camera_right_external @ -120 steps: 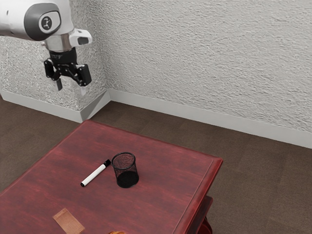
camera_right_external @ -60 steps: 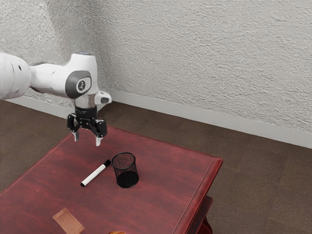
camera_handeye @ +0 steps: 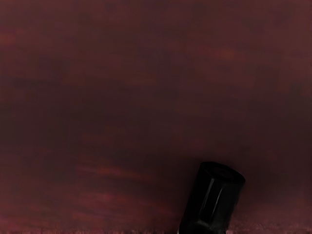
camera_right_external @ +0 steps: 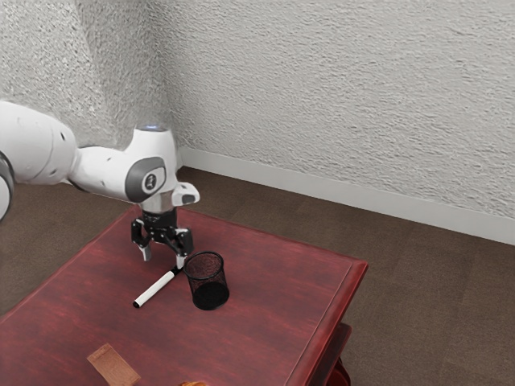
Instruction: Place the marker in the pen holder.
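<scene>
You see the tool (camera_right_external: 164,257) released, its fingers apart, pointing down by the black end (camera_handeye: 212,200) of the marker (camera_right_external: 154,289). The marker lies flat on the bench (camera_right_external: 273,277), just beside the pen holder (camera_right_external: 208,283), at the exterior view's left of it. The pen holder stands upright. You find a flat brown item (camera_right_external: 113,365) well apart from the tool.
</scene>
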`<act>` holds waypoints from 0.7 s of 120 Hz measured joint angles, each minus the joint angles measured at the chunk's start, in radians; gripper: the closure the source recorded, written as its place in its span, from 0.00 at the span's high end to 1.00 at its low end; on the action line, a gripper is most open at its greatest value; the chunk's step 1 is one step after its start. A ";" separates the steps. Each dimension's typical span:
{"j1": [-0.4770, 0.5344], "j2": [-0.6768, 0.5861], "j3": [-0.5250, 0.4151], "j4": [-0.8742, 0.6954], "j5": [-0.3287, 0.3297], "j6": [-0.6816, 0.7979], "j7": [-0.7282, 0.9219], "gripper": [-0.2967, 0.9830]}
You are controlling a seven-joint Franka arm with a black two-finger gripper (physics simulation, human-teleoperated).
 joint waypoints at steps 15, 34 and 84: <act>0.000 -0.024 -0.001 -0.051 -0.023 0.035 0.002 0.76; 0.000 -0.028 -0.001 -0.067 -0.035 0.058 0.006 0.76; -0.001 -0.021 -0.002 -0.089 -0.039 0.091 0.013 0.56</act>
